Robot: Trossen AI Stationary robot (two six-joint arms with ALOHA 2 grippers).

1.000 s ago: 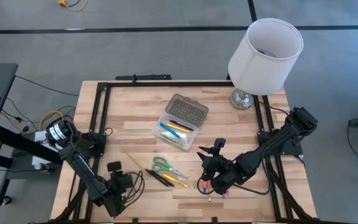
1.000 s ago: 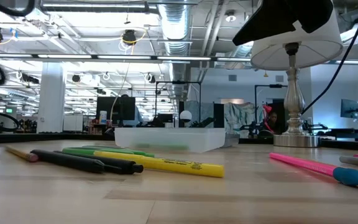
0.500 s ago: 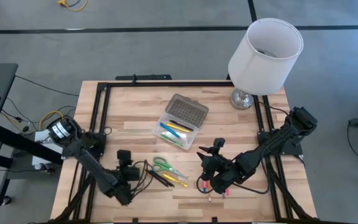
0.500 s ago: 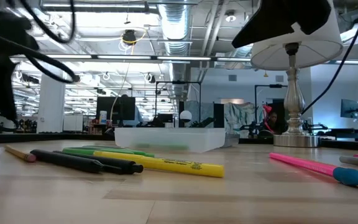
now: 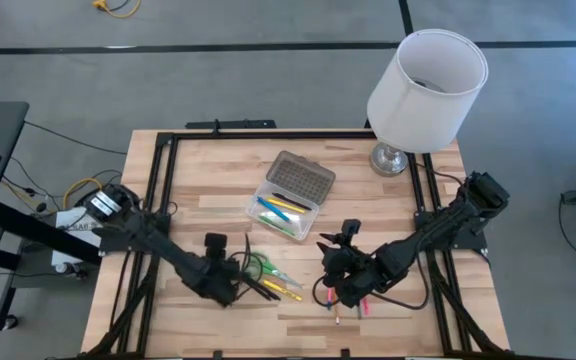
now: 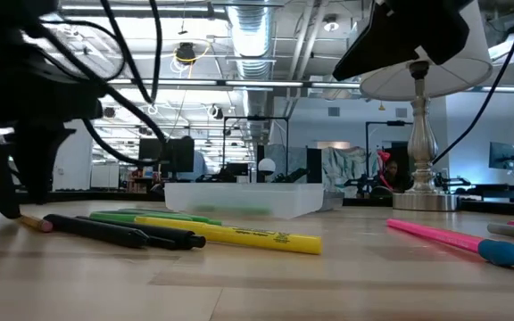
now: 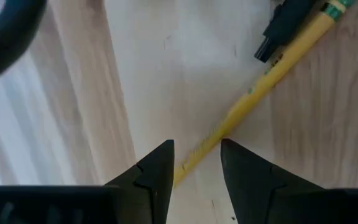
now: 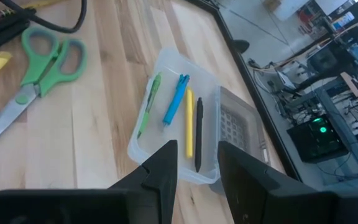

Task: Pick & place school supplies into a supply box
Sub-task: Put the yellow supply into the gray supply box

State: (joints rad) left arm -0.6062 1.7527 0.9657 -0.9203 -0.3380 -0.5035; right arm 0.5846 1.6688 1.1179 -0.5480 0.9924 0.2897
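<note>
The supply box [image 5: 286,205] lies open mid-table, its dotted grey lid [image 5: 301,178] folded back, with several pens inside [image 8: 179,118]. Green scissors [image 5: 263,266], black pens [image 5: 256,287] and a yellow marker [image 6: 239,235] lie near it. My left gripper [image 7: 197,163] points steeply down, open, with one finger on each side of a yellow pencil [image 7: 253,93] that lies flat on the table. Its pink eraser end [image 6: 41,225] is close to the black pens. My right gripper [image 8: 197,163] hovers open above pink and red pens [image 5: 333,300], facing the box.
A white-shaded lamp [image 5: 423,90] stands at the far right corner. Black frame rails [image 5: 163,180] run along the table's edges. A pink marker [image 6: 453,241] lies toward the right. Bare wood lies between the box and the table's far edge.
My left gripper has swung from the near left corner toward the table's right, rolling about its own axis, and now stands over the yellow pencil. The pens, the scissors and the box have stayed put.
</note>
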